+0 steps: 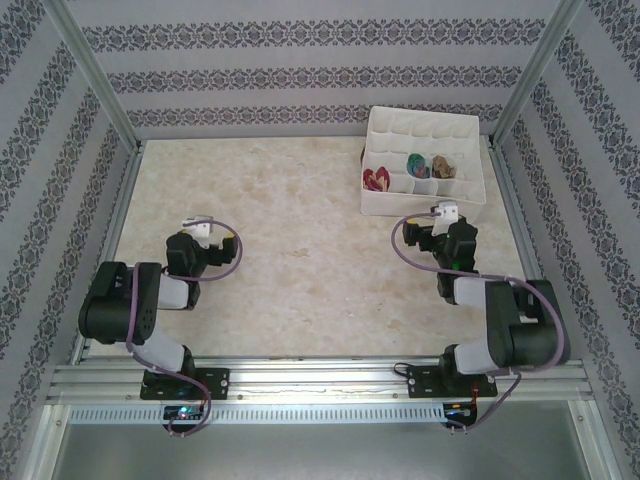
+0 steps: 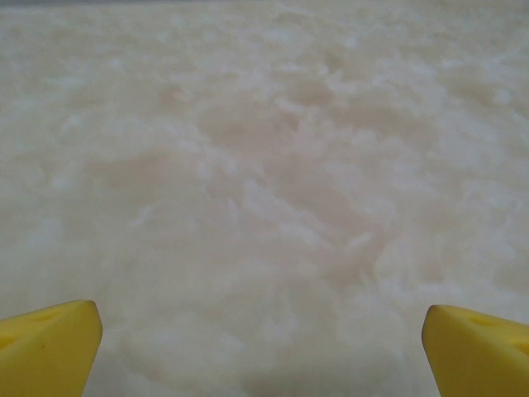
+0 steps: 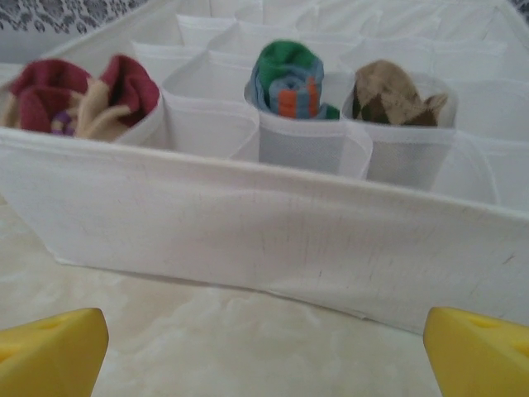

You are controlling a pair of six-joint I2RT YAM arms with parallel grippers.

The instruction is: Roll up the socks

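Left tool (image 2: 263, 332), right tool (image 3: 264, 335) spread; marbled beige table (image 1: 300, 250), patterned walls (image 1: 300, 80).

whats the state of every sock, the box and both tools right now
peach and dark red sock, bunched into a roll, in a box cell
striped sock, rolled, upright in a cell
argyle sock, rolled, in the cell beside the striped one
organizer box, upright on the table, most cells empty
left tool, open, empty, over the table
right tool, open, empty, facing the box front, not touching
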